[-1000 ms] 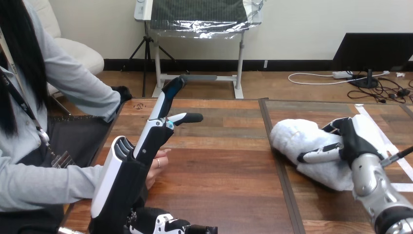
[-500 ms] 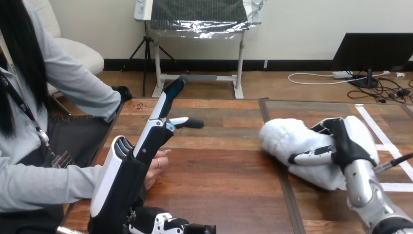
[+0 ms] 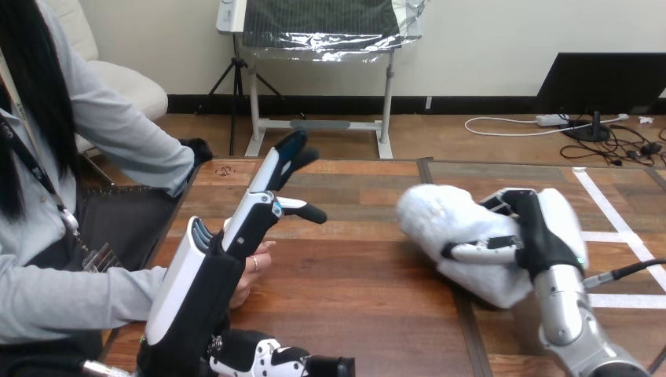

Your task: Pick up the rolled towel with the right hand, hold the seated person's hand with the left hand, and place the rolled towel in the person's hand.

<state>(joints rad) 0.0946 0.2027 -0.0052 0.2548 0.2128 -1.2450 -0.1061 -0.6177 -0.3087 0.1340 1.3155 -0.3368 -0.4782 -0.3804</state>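
Head view: the white rolled terry towel (image 3: 459, 236) sits right of centre over the wooden table (image 3: 361, 298), long axis far-left to near-right, right hand (image 3: 546, 232) clamped around it. Left hand (image 3: 236, 236), fingers straight, is beside the person's hand (image 3: 253, 265).

White rolled cloth towel (image 3: 440, 216) lies in the right hand (image 3: 546, 229) at the right of the brown wooden table (image 3: 353, 283), well apart from the person's hand (image 3: 253, 271) beside the left hand (image 3: 250, 224).
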